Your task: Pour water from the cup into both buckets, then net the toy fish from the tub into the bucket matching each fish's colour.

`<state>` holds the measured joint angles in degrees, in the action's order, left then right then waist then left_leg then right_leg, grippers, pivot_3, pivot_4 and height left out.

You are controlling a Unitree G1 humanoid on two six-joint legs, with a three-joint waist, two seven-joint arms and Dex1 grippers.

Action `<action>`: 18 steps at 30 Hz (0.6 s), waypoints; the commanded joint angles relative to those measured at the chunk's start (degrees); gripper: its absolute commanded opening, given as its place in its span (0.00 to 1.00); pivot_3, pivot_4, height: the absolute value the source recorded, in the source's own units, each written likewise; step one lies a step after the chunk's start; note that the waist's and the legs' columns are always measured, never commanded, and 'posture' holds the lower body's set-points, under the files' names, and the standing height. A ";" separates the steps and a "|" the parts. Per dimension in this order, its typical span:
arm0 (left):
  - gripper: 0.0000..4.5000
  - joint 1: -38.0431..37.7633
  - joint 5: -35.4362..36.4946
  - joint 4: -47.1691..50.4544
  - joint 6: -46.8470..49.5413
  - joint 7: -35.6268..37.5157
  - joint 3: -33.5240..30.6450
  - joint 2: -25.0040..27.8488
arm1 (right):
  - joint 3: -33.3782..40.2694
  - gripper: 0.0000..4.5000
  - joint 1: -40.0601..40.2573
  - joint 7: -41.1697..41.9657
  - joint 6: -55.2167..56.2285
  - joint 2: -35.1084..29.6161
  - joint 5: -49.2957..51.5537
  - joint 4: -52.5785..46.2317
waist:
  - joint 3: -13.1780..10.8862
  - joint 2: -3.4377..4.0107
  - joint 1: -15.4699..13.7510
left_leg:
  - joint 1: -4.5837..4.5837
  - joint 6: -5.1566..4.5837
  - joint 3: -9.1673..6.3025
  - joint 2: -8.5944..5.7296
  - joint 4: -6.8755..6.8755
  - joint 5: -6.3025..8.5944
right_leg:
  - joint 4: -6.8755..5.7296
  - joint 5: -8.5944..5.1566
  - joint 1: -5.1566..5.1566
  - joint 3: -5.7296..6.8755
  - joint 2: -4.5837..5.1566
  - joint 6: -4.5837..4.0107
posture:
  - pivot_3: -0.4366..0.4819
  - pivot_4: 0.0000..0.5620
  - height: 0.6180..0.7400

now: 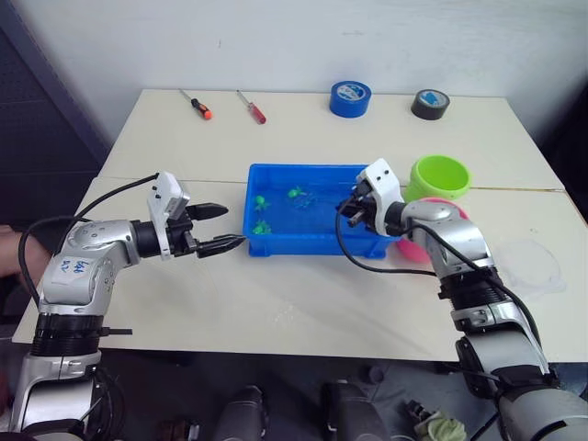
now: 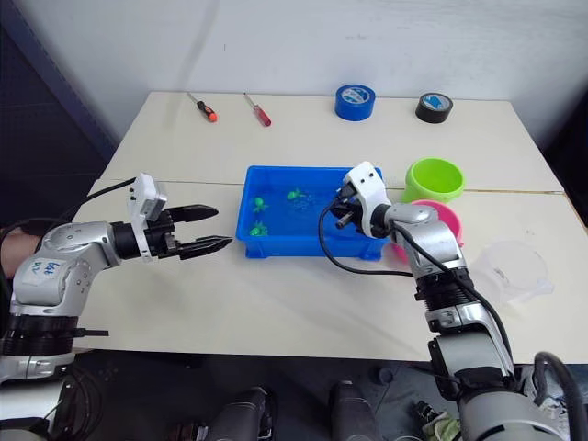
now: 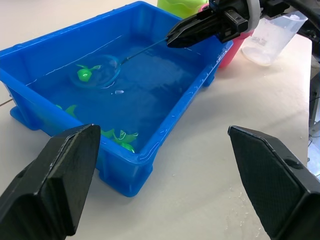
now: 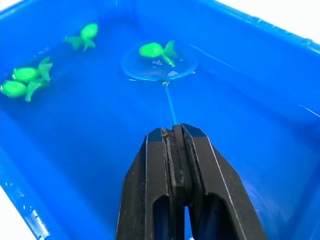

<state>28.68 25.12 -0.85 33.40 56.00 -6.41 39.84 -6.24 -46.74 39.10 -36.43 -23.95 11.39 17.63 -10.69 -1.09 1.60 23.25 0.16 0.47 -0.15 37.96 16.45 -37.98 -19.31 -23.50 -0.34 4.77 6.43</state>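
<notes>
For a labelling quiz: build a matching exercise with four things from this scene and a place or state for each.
Things:
1. net
2. left gripper
3. cup
4. blue tape roll

Places or states:
A. far edge of the table, beside the black roll
B. in the tub's water, under a green fish
C. open, holding nothing
D. right of the pink bucket

Pairs: 1-B, 2-C, 3-D, 4-A

My black two-fingered right claw (image 4: pixel 175 131) grips the thin blue-handled net (image 4: pixel 159 62); bright green plastic fish (image 4: pixel 156 50) float in the glossy blue plastic tub (image 4: pixel 260 75).

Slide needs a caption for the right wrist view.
Right gripper holds the net under a green fish in the blue tub.
</notes>
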 commanded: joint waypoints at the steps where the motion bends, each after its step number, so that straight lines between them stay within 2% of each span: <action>1: 0.99 2.10 1.50 -0.14 -1.05 -0.23 -1.19 -0.94 | 2.14 0.00 0.95 1.89 -0.39 -1.19 2.29 -6.69 | 0.00 0.00 -0.02 | 0.00 0.00 0.00 0.00 0.00 0.00 | 0.00 0.00 0.00 0.00 0.00 0.00 | 0.48 0.27 1.00; 4: 0.99 3.50 1.75 -1.31 -1.06 0.24 -0.83 -1.78 | 2.78 0.00 3.43 2.25 -1.19 -2.63 2.73 -10.80 | 0.00 0.00 -0.10 | 0.01 0.00 -0.02 0.01 0.00 0.00 | 0.00 0.00 0.00 0.01 -0.01 0.00 | 0.48 0.27 1.00; 13: 0.99 10.49 2.43 -6.97 -1.91 4.12 2.15 -6.01 | 11.68 0.00 19.35 1.47 -6.21 -10.18 8.05 -34.14 | 0.00 0.00 -0.38 | 0.05 -0.06 -0.01 -0.04 0.01 0.04 | 0.05 0.01 0.02 0.01 -0.02 0.02 | 0.48 0.27 1.00; 18: 0.99 14.89 1.25 -11.74 -4.32 6.48 5.12 -9.52 | 16.30 0.00 24.42 -2.11 -10.28 -12.47 9.20 -40.36 | 0.00 0.00 -0.62 | 0.03 -0.07 0.07 -0.06 0.03 0.04 | 0.13 0.01 0.03 -0.04 -0.11 0.03 | 0.48 0.27 1.00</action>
<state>42.00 26.57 -12.22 30.72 61.31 -1.82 30.85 7.74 -22.51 38.33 -45.73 -35.58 19.66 -19.14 -10.69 -1.10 0.99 23.28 0.09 0.54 -0.20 38.00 16.49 -37.85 -19.30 -23.47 -0.38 4.64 6.46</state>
